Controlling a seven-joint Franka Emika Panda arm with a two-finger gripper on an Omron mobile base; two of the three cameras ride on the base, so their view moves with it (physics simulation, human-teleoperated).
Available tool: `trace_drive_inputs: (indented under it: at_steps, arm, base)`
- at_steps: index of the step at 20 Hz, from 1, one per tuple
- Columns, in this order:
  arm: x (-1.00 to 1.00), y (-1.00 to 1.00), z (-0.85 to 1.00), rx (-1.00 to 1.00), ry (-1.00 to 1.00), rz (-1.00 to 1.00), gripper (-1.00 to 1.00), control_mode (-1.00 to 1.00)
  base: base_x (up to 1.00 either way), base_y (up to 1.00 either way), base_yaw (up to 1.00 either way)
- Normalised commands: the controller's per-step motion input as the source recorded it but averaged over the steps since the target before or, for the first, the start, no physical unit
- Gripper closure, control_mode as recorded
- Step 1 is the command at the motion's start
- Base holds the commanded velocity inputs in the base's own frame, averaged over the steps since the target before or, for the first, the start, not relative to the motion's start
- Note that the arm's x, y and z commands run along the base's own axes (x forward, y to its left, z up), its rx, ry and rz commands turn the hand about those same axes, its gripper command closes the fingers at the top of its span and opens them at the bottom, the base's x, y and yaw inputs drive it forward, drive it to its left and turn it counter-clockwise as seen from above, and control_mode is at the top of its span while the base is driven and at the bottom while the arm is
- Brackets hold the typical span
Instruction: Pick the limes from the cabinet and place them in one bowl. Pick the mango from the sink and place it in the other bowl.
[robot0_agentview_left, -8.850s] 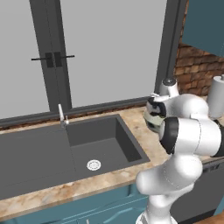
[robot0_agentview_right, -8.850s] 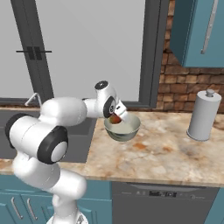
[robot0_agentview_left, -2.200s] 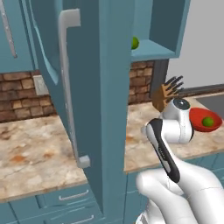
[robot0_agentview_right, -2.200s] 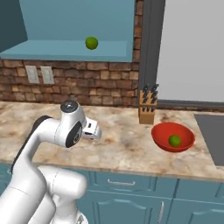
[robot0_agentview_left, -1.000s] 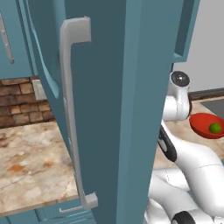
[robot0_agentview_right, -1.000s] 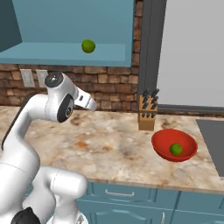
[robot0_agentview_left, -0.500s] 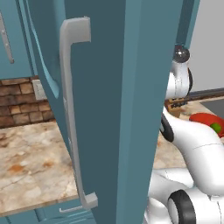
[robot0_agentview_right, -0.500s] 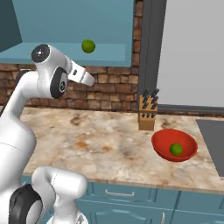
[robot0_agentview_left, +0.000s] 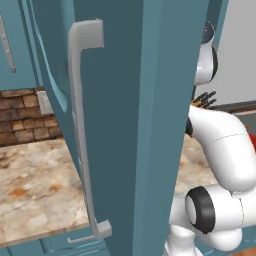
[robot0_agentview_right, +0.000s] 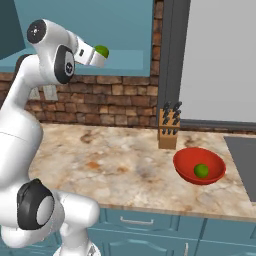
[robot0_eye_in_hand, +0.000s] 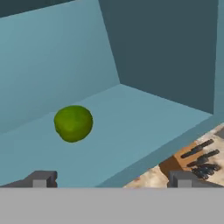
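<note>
The arm is raised high, with the end effector (robot0_agentview_right: 98, 56) up at the open cabinet (robot0_agentview_right: 120, 30), level with its bottom shelf. In the hand view the two finger tips (robot0_eye_in_hand: 41, 178) stand wide apart at the bottom edge, fully open, with nothing between them. One lime (robot0_eye_in_hand: 73, 123) sits on the shelf floor ahead of the fingers, nearer the left tip in that view and apart from both. In the right base view this lime (robot0_agentview_right: 102, 51) shows just past the front of the hand, on the shelf.

The other lime (robot0_agentview_right: 201, 170) lies inside the red bowl (robot0_agentview_right: 186, 168), which sits on the stone-patterned counter (robot0_agentview_right: 120, 165) well to the right of the arm, in front of a wooden knife block (robot0_agentview_right: 169, 130). The knife block stands against the brick wall (robot0_agentview_right: 110, 97), beside a dark window frame. The knife block (robot0_eye_in_hand: 192, 159) also shows in the hand view, below the front edge of the shelf.

In the left base view the cabinet door (robot0_agentview_left: 135, 115) stands open, edge-on and close to the camera, its long grey bar handle (robot0_agentview_left: 82, 130) running from top to bottom. The white arm shows behind and to the right of the door. At the right edge of the right base view a dark grey surface (robot0_agentview_right: 244, 160) is set into the counter beyond the bowl; too little of it shows to say what it is.
</note>
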Motion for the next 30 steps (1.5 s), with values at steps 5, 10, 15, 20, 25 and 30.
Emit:
trace_drive_inputs:
  at_steps: [5, 10, 15, 20, 25, 30]
  arm:
    - [0.73, 0.02, 0.11, 0.00, -0.01, -0.02, -1.00, -1.00]
    - [0.01, -0.09, 0.00, 0.04, 0.01, 0.03, -1.00, -1.00]
    - [0.00, -0.18, -0.10, 0.11, 0.01, 0.08, -1.00, -1.00]
    - [0.02, -0.02, -0.05, 0.03, 0.00, 0.02, -1.00, -1.00]
    - [0.43, 0.15, -0.09, 0.05, 0.00, 0.00, -1.00, -1.00]
    - [0.70, 0.08, -0.05, 0.06, 0.04, 0.00, -1.00, -1.00]
  base:
    - [0.00, 0.00, 0.00]
    - [0.00, 0.00, 0.00]
    - [0.00, 0.00, 0.00]
    - [0.00, 0.00, 0.00]
    - [0.00, 0.00, 0.00]
    - [0.00, 0.00, 0.00]
